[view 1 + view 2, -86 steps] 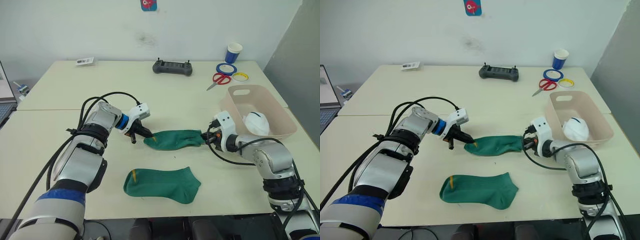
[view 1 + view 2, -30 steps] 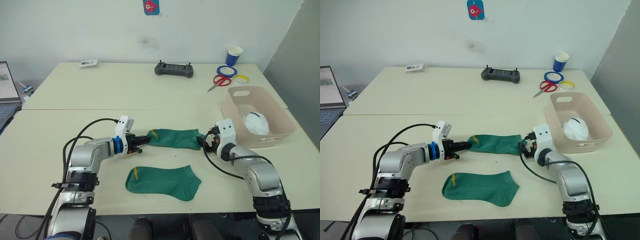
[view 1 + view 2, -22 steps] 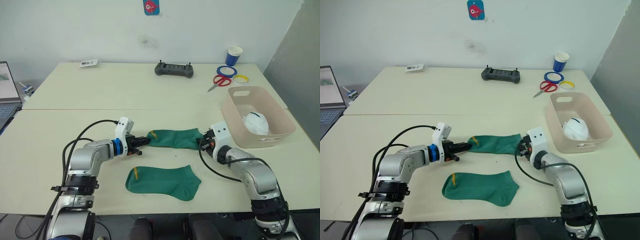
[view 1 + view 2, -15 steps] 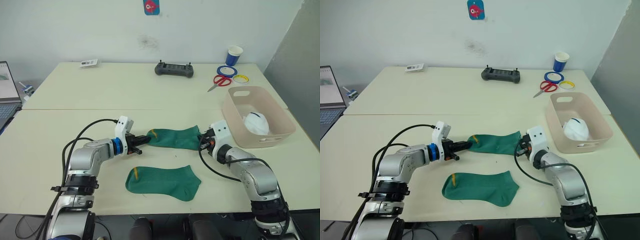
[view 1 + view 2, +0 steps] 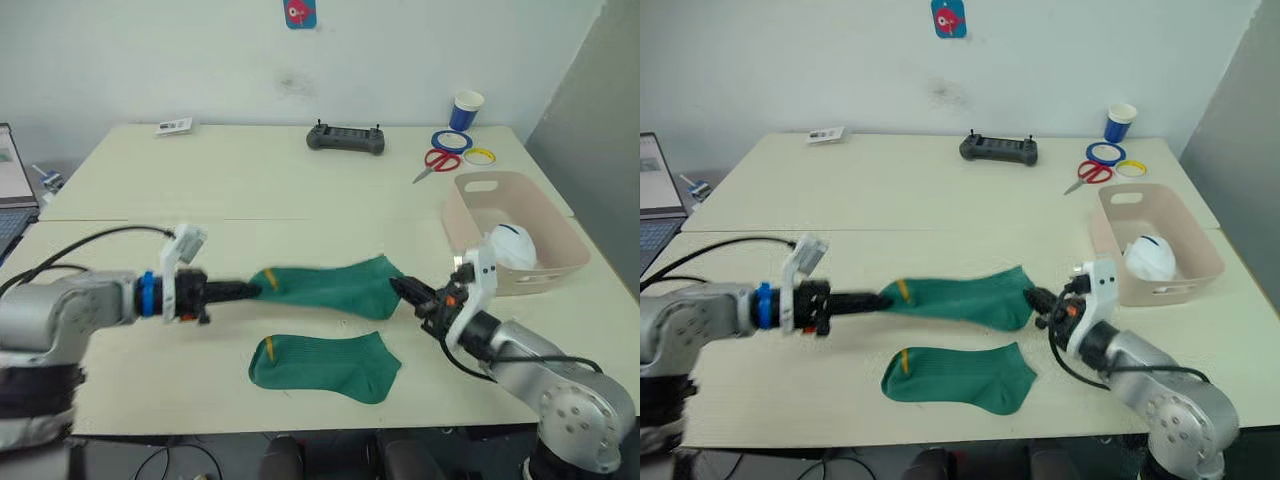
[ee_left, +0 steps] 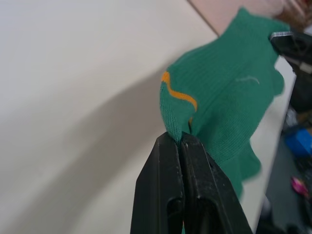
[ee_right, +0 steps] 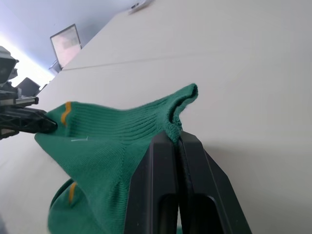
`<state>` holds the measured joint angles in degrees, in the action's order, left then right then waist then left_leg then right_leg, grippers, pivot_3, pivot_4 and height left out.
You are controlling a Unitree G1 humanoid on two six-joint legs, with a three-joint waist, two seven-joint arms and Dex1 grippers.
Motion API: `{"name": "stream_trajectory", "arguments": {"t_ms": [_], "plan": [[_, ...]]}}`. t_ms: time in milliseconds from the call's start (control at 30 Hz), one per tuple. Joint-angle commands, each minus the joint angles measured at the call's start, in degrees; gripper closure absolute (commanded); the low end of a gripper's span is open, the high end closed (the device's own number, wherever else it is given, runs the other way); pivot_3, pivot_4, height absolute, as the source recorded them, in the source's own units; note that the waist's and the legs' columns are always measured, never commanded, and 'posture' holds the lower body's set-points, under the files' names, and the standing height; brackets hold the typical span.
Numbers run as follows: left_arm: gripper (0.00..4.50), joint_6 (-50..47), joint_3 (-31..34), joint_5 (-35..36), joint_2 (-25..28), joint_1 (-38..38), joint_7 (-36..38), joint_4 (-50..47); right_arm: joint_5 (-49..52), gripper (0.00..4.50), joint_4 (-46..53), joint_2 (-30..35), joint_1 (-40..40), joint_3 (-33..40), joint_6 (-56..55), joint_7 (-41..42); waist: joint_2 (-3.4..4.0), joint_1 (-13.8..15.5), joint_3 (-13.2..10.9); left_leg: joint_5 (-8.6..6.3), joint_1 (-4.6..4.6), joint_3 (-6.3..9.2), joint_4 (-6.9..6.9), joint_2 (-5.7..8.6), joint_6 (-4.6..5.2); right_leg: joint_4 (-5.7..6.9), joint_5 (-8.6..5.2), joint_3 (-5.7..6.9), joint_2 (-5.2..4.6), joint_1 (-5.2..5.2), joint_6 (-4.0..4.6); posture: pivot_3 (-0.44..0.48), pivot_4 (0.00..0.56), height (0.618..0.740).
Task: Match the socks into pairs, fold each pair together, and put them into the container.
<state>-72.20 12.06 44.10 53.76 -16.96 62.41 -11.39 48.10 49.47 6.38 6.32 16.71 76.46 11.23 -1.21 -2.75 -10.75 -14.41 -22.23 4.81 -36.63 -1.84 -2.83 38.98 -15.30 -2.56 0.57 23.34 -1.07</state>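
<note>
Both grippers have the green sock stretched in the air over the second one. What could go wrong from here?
1. Both holds are thin: the left gripper pinches just the edge by the yellow mark, and the right gripper only the cuff edge of the dark green ankle sock. More tension may pull one end free.
2. The second dark green sock lies not quite beneath, so lowering as-is may stack them misaligned.
3. The pale pink-beige plastic tub sits close to the right arm and might get knocked.

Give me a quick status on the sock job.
Both grippers, left and right, shut on held green sock, stretched above its mate. Container path clear.
</note>
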Motion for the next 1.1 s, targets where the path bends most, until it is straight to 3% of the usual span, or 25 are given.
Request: {"name": "stream_trajectory", "arguments": {"t_ms": [33, 433, 800, 1100], "plan": [[4.5, -1.3, 2.1, 3.7, 1.1, 4.2, 0.3, -5.2, 6.0, 4.46, 6.1, 0.8, -4.7, 0.2, 2.6, -1.6, 0.0, 0.2, 0.0, 0.0, 0.03, 0.01, 0.04, 0.0, 0.0, 0.0, -0.03, 0.02, -0.03, -0.01, 0.04, 0.0, 0.15, 0.74], [4.5, 7.2, -6.1, -1.9, -5.1, 11.8, -8.2, -6.5, -1.9, 4.46, 5.4, 9.4, -12.4, -14.7, -5.6, -3.9, -0.05, -0.1, 0.0, 0.0, 0.26, -0.19, 0.32, 0.07, -0.02, -0.08, -0.26, -0.07, -0.17, -0.04, 0.37, 0.0, 0.15, 0.74], [4.5, 1.3, 0.8, 5.3, -2.9, 12.1, -8.8, -8.1, 0.7, 4.46, 5.7, 11.5, -14.5, -13.6, -9.5, -2.9, -0.06, -0.2, 0.0, 0.0, 0.25, -0.2, 0.58, 0.03, -0.02, -0.1, -0.19, -0.04, -0.1, 0.08, 0.1, 0.0, 0.15, 0.74], [4.5, 1.6, 1.4, 5.0, -4.2, 16.8, -12.6, -8.0, 0.9, 4.46, 4.0, 12.8, -15.1, -14.1, -11.0, -3.6, -0.06, -0.2, 0.0, 0.0, 0.26, -0.19, 0.58, 0.03, -0.02, -0.1, -0.27, -0.05, -0.13, 0.09, 0.25, 0.0, 0.15, 0.74]]}}
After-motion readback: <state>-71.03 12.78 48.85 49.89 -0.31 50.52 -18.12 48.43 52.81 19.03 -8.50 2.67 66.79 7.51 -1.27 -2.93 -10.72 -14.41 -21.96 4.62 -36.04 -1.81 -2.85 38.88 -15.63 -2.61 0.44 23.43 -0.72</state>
